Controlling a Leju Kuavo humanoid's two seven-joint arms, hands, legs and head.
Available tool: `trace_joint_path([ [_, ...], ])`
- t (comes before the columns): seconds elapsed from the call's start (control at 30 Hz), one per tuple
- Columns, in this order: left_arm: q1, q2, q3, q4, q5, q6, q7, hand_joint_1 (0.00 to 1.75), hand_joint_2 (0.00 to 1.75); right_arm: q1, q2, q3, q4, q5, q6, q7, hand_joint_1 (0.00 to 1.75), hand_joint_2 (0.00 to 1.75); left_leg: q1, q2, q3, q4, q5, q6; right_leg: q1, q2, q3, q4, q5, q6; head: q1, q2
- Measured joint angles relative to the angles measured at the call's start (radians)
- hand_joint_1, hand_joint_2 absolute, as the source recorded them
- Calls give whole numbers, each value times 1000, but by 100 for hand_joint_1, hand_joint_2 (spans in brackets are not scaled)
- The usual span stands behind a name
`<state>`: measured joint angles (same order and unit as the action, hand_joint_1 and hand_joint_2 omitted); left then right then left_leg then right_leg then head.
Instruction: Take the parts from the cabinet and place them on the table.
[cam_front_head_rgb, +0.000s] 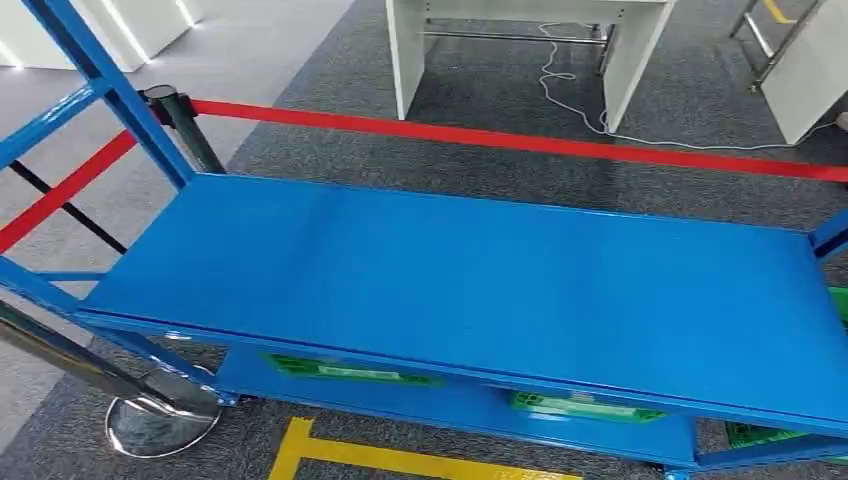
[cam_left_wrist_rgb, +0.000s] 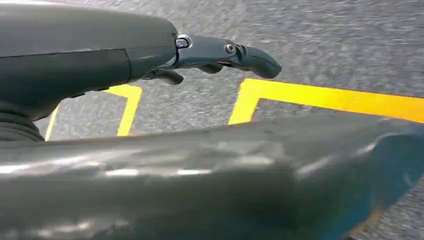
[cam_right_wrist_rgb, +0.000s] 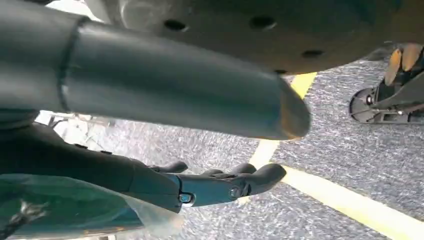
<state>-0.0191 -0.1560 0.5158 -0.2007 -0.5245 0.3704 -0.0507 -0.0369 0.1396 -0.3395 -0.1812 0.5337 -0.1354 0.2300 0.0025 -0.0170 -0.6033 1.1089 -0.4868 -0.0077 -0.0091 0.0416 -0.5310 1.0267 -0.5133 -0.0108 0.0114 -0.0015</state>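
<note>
The blue cabinet stands right in front of me, its flat top shelf seen from above. On the lower shelf the rims of green part bins peek out beneath it, and another green bin shows at the right. My left hand hangs over the grey floor with its fingers apart and nothing in them. My right hand also hangs low, fingers stretched out beneath the thick thumb, nothing between them. A blurred greenish see-through shape lies beside that hand; I cannot tell what it is.
A red barrier belt runs behind the cabinet from a dark post. A chrome post base stands at the cabinet's front left corner. Yellow floor lines mark the carpet. A white table stands beyond the belt.
</note>
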Motion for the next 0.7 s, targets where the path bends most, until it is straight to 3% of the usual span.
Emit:
trace_joint_path([
  [0.03, 1, 1, 0, 0, -1, 0, 0, 0, 0, 1, 0, -2, 0, 0, 0, 0, 0, 0, 0, -29, 19, -57, 27, 7, -2, 7, -14, -3, -2, 1, 0, 0],
  [0.07, 1, 2, 0, 0, -2, 0, 1, 0, 0, -2, 1, -3, 0, -1, 0, 0, 0, 0, -1, -37, 11, -49, -43, 13, 0, 18, 3, 0, -2, 5, 2, 0],
  [0.1, 2, 2, 0, 0, -4, 0, 3, 0, 0, -5, 1, -5, 0, -1, 0, 0, 0, 0, -5, -38, 15, -61, -34, 22, -1, 29, -7, 3, -3, 15, -2, 0],
  [0.13, 4, 3, 0, 0, -7, 0, 3, 0, 0, -5, 1, -5, 0, -2, 0, 0, 0, 0, -5, -33, 18, -65, 9, 26, 0, 39, -8, 3, -5, 20, -2, 0],
  [0.17, 4, 4, 0, 0, -9, 0, 9, 0, 0, -1, 1, -5, 0, -2, 0, 1, 0, 0, -5, -25, 24, -66, 9, 28, 0, 48, -12, -4, -6, 25, -1, 0],
  [0.2, 1, 0, 0, 0, -12, 0, 10, 0, 0, -1, 0, -6, 0, -2, 0, 2, 0, 0, 7, -12, 31, -82, 18, 35, 2, 47, -6, 1, -14, 30, -2, 0],
  [0.23, -5, 1, 0, 0, -13, 0, 10, 0, 0, -1, 0, -7, 0, -2, 0, 3, 0, 0, 6, -5, 34, -88, 19, 39, 4, 5, -14, 19, -28, 34, 0, 0],
  [0.27, -7, 0, 0, 0, -13, 0, 10, 0, 0, -3, 0, -10, 0, -2, 0, 5, 0, 0, 6, 1, 33, -89, 20, 44, 4, -18, -43, 71, -63, 35, 5, 0],
  [0.33, -5, 0, 0, 0, -15, -1, 12, 0, 0, -7, 0, -14, 0, -2, 0, 5, 0, 0, 4, 25, 31, -89, 17, 48, 2, -31, -127, 228, -138, 44, 6, 0],
  [0.37, -4, 0, 0, 0, -15, -1, 12, 0, 0, -7, 0, -15, 0, -2, -1, 6, 0, 0, 4, 37, 30, -88, 16, 49, 0, -32, -159, 284, -152, 48, 5, 0],
  [0.4, -4, 0, 0, 0, -15, -1, 13, 0, 0, -7, 0, -16, 0, -2, -1, 6, 0, 0, 4, 46, 31, -88, 15, 49, -1, -33, -166, 292, -141, 51, 5, 0],
  [0.43, -3, -1, 0, 0, -15, -1, 14, 0, 0, -7, 0, -19, 0, -2, -1, 6, 0, 0, 4, 55, 31, -88, 14, 48, -2, -35, -152, 258, -109, 52, 5, 0],
  [0.5, -5, -3, 0, 0, -17, -1, 14, 0, 0, -4, 0, -22, 0, 0, -2, 10, 0, 0, 5, 70, 36, -88, 10, 43, -4, -61, -65, 85, -15, 52, 6, 0],
  [0.53, -5, -3, 0, 0, -18, -1, 14, 0, 0, -5, 0, -22, 0, 2, -3, 10, 0, 0, 4, 78, 39, -86, 7, 37, -4, -99, -22, 1, 5, 50, 6, 0],
  [0.57, -5, -2, 0, 0, -18, 0, 15, 0, 0, -9, 0, -22, 0, 3, -5, 10, 0, 0, -7, 84, 40, -83, 3, 29, -1, -105, -22, -7, 0, 40, 4, 0],
  [0.6, -4, -2, 0, 0, -19, 0, 15, 0, 0, -12, 0, -22, -1, 5, -7, 10, 0, 0, -4, 84, 38, -84, 2, 25, 0, -91, -11, -7, 3, 34, 4, 0],
  [0.67, -6, -2, 0, 0, -21, 0, 16, 0, 0, -10, 0, -23, -1, 8, -9, 13, 0, 0, -1, 94, 47, -90, 6, 15, 5, -81, -28, -5, 2, 24, 4, 0],
  [0.7, -6, -2, 0, 0, -21, 0, 16, 0, 0, -10, 0, -23, -1, 10, -12, 14, 0, 0, -1, 97, 48, -86, 2, 8, -1, -77, -16, -12, 8, 15, 5, 0],
])
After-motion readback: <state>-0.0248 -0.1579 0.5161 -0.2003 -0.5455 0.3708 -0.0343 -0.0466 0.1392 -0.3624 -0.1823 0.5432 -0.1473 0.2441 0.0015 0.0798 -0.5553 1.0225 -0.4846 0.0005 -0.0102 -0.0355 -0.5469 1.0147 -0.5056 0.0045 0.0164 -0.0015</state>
